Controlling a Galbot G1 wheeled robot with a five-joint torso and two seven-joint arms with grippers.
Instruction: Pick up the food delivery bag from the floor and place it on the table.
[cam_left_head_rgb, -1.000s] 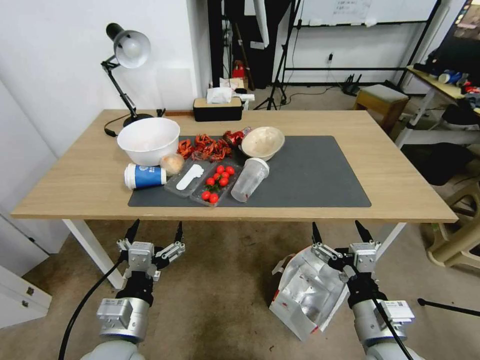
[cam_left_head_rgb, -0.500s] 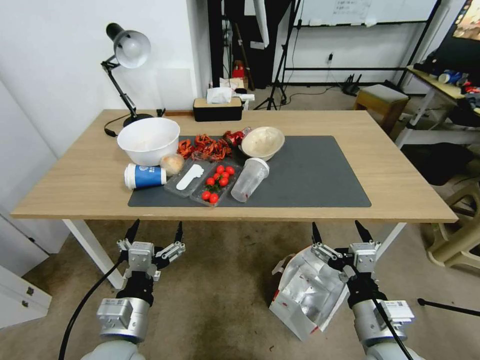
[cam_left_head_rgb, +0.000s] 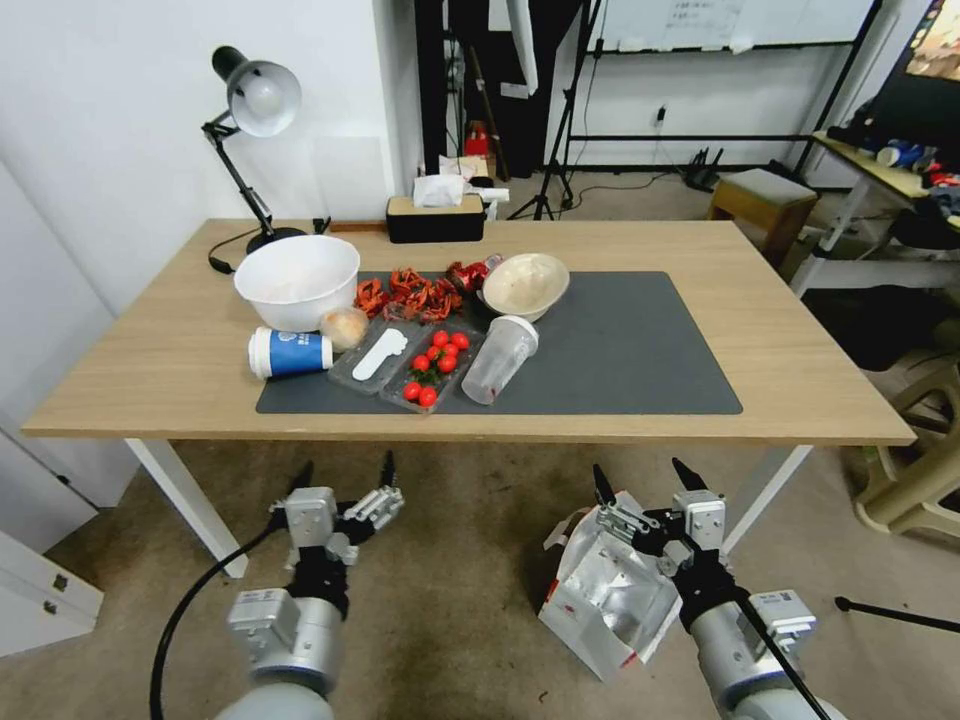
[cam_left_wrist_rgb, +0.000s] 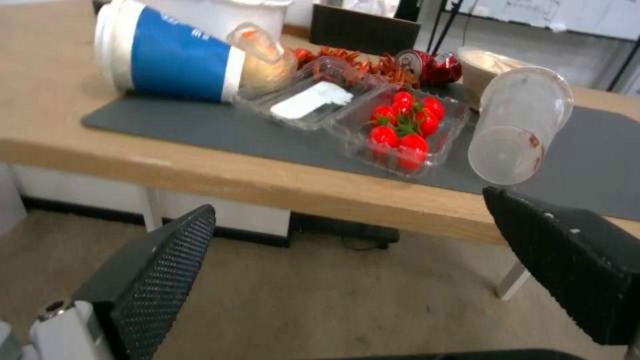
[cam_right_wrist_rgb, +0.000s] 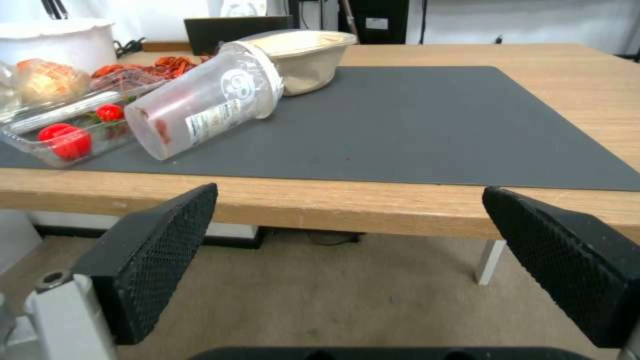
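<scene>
The food delivery bag (cam_left_head_rgb: 605, 600), white with red sides and silver foil lining, stands open on the floor (cam_left_head_rgb: 450, 580) in front of the table (cam_left_head_rgb: 800, 370). My right gripper (cam_left_head_rgb: 645, 480) hovers open just above the bag's far rim, holding nothing. My left gripper (cam_left_head_rgb: 343, 472) hangs open over bare floor to the left, near the table's front edge. In the wrist views both grippers, left (cam_left_wrist_rgb: 350, 220) and right (cam_right_wrist_rgb: 350, 200), point at the table edge (cam_right_wrist_rgb: 373, 207) with fingers spread wide.
The dark grey mat (cam_left_head_rgb: 620, 350) carries a white bowl (cam_left_head_rgb: 297, 278), a tipped blue cup (cam_left_head_rgb: 288, 352), a tomato tray (cam_left_head_rgb: 432, 368), a fallen clear cup (cam_left_head_rgb: 500, 358) and a beige bowl (cam_left_head_rgb: 525, 283). A lamp (cam_left_head_rgb: 250, 140) and tissue box (cam_left_head_rgb: 436, 217) stand at the back. The mat's right half is bare.
Both arms have drawn back and lower, away from the table edge and slightly inward. The right gripper now sits closer over the bag. The bag has not moved.
</scene>
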